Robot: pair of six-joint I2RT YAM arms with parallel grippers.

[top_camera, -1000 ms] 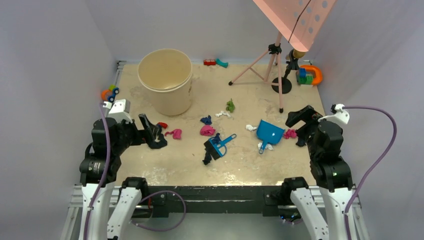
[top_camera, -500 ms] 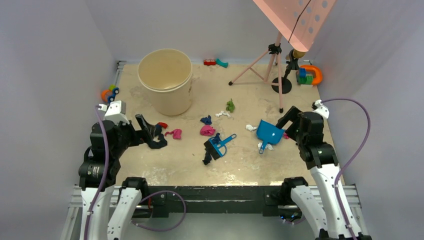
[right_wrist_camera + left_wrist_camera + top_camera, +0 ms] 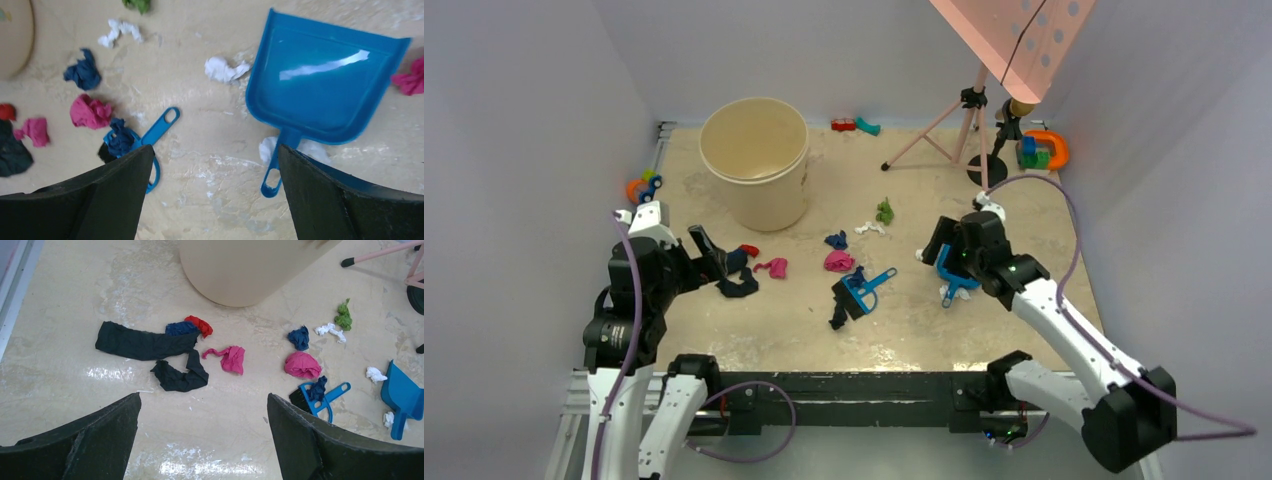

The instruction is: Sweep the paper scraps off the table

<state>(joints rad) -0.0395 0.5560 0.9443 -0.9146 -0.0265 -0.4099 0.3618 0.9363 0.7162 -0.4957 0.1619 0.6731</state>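
- left tool (image 3: pixel 203 396): jaws spread wide, released, nothing between them and nothing touched. it hangs over the left side of the worktop (image 3: pixel 754 330), above bare surface just near of a black strip (image 3: pixel 145 344).
- right tool (image 3: pixel 215 147): jaws just as wide, released, gripping nothing. it hovers over the middle-right of the worktop, above the bare gap between the brush (image 3: pixel 162 124) and the dustpan (image 3: pixel 320 80).
- in the right wrist view the right finger covers part of the pan's handle. i cannot tell whether it touches there.
- scraps (image 3: pixel 838 261): all lie on the worktop, outside the pan.
- left group: the black strip lies flat, with a navy wad (image 3: pixel 181 328) and a red wad (image 3: pixel 200 325) at its far right end. a magenta twist (image 3: pixel 231 358) lies just right of them.
- middle group: a pink wad (image 3: pixel 302 364), with a blue wad (image 3: pixel 299 336) just far of it. a white scrap (image 3: pixel 330 330) and a green wad (image 3: pixel 343 315) lie farther right.
- a dark wad (image 3: pixel 120 140) sits on the brush head.
- by the dustpan: a white wad (image 3: pixel 222 69) lies against its left edge and a white bit (image 3: pixel 267 147) by its handle. a pink scrap (image 3: pixel 410 82) lies at its right side.
- the dustpan lies flat with its handle pointing near.
- a bucket (image 3: pixel 755 160) stands upright at the far left.
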